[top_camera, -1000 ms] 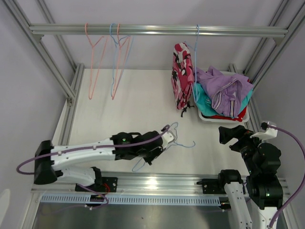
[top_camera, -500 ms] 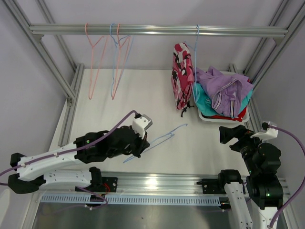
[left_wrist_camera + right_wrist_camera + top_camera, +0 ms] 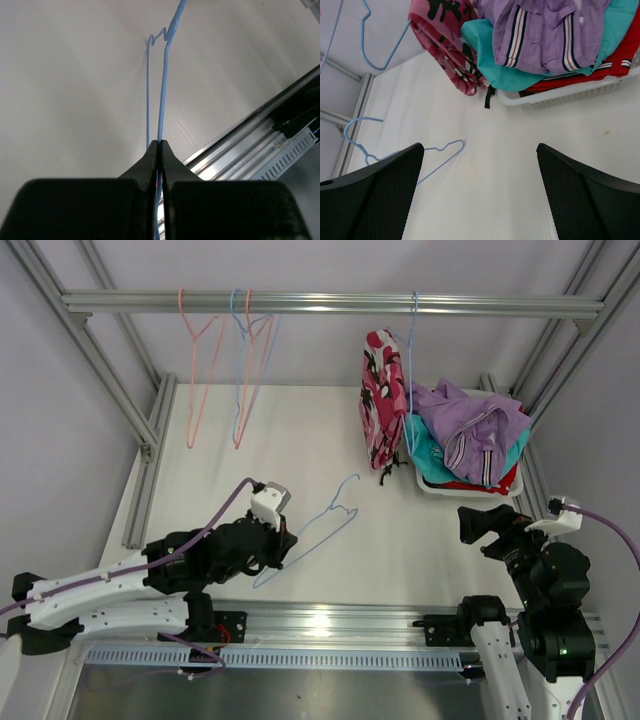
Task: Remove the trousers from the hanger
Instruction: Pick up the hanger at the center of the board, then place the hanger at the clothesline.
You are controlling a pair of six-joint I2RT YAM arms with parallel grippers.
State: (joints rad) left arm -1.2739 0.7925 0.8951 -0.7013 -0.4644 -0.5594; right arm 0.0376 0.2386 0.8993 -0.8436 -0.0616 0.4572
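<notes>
One white tabletop (image 3: 300, 440) in aluminium frame (image 3: 320, 303), left end effector (image 3: 158, 150) pinching blue hanger (image 3: 163, 90), right end effector (image 3: 479, 165) spread wide, empty.

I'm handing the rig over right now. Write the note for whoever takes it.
Left gripper: shut on a bare blue hanger.
Right gripper: open, empty, near the white basket.
Done: the lilac pair, teal pair and red pair lie in the basket.
Left: the pink camouflage pair hangs on its hanger from the rail; take it off. No mustard pair in view.
</notes>
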